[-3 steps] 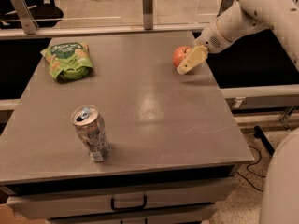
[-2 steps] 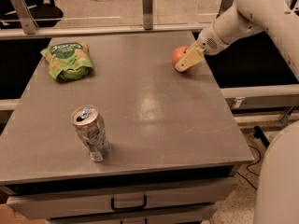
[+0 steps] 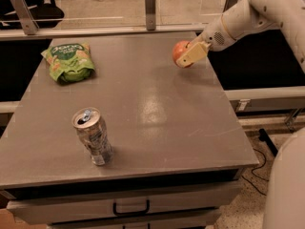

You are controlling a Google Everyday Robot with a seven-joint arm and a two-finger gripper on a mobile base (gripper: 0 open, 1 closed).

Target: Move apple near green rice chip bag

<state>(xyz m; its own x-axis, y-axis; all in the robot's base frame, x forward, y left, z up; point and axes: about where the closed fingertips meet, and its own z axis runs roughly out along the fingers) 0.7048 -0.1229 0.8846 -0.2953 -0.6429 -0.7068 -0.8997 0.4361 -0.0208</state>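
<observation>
Table [image 3: 157, 104] bears bag [image 3: 69, 61], can [image 3: 93, 136] (upright); hand [image 3: 185, 57] grips apple [image 3: 177, 49] far-right.

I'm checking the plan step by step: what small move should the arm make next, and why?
Probably carry the apple leftward, just above the table, toward the green rice chip bag. The gripper, at the table's far right, looks shut on the apple, while the bag lies far left, well apart. The can stands nearer the front, off that path.

At the far right, the cream gripper [image 3: 187, 56] clasps the red-orange apple [image 3: 178, 49]. The green rice chip bag [image 3: 69, 62] carries white lettering; the can [image 3: 93, 137] is silver.
</observation>
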